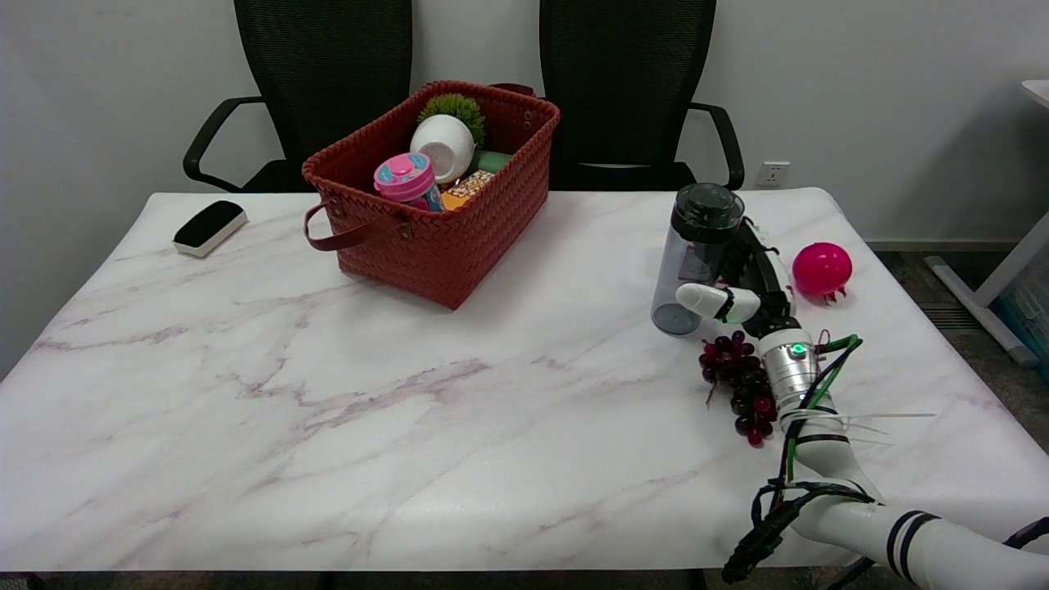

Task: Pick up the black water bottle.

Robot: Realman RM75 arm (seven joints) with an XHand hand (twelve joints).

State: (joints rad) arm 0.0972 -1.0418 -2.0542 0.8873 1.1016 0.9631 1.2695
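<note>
right hand [742,287] is open round the black water bottle [695,258] — thumb [711,301] lies across the near side of the smoky, see-through body, the rest of the fingers are behind it on the far side, mostly hidden. the fingers are spread, not holding the bottle. the bottle stands near the right end of the marble table [328,393], black cap up, leaning slightly; whether its base has left the tabletop i cannot tell from here.

step in hand, as i judge it: grasp not yet made; whether the lift is at its start or still to begin i cannot tell.

around the fingers — a bunch of dark red grapes [737,377] lies just below the thumb, beside the wrist; a pink ball [822,268] sits behind the back of the hand, to the right; the red woven basket [434,205] is well apart, off beyond the bottle's left.

next move calls for closing the fingers, then a straight rise with the grip kept firm, since the smooth wall could slip; wrist should clear the grapes without dragging them.
</note>
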